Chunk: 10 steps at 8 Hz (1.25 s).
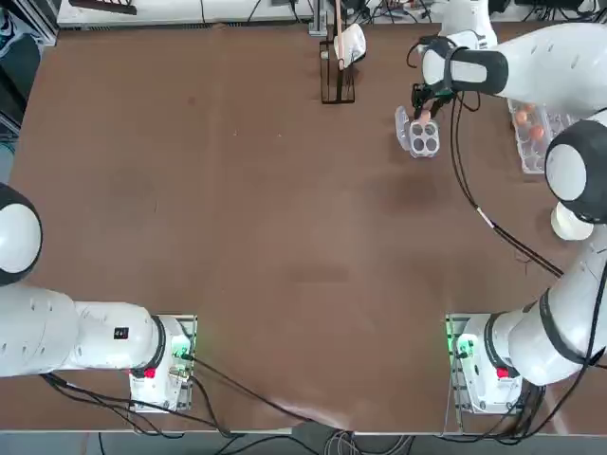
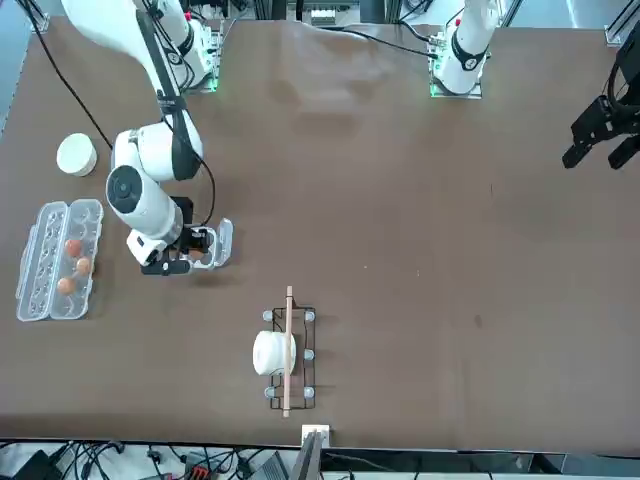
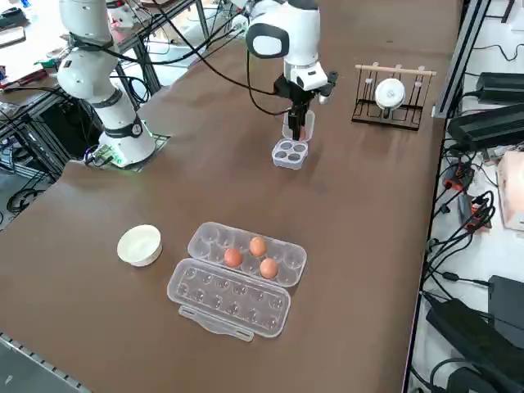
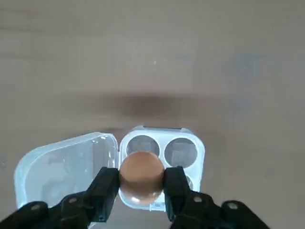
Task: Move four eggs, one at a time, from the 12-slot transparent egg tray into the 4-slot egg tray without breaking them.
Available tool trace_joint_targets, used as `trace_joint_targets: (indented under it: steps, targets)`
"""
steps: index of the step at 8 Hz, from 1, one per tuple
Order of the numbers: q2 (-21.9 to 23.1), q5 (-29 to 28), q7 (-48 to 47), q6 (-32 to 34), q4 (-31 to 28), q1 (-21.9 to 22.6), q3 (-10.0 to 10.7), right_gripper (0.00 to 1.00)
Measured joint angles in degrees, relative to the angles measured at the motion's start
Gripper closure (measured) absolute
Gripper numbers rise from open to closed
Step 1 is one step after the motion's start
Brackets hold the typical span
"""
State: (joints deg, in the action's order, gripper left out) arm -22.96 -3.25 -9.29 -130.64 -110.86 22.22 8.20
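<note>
My right gripper (image 4: 141, 187) is shut on one orange-brown egg (image 4: 140, 176), which hangs just above the 4-slot egg tray (image 4: 182, 150). All the cups I can see in that small tray are empty, and its lid (image 4: 62, 164) lies open beside it. In the side view the gripper (image 3: 299, 121) points straight down over the tray (image 3: 289, 153). The 12-slot transparent egg tray (image 3: 214, 243) lies open near the table's right edge, with three eggs (image 3: 258, 246) (image 3: 232, 258) (image 3: 268, 267) in its cups. From overhead, the gripper (image 1: 423, 106) is at the far right of the table.
A round white bowl (image 3: 139, 244) stands next to the long carton. A dark wire rack (image 3: 391, 97) with a white cup sits at the far edge, close to the small tray. The arm's cable (image 1: 474, 204) trails over the table.
</note>
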Motion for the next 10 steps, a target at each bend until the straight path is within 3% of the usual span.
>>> trace_joint_targets:
  steps: [10]
  targets:
    - [-0.5, 0.0, -0.3, -0.2, -3.3, 1.2, -0.4, 0.42]
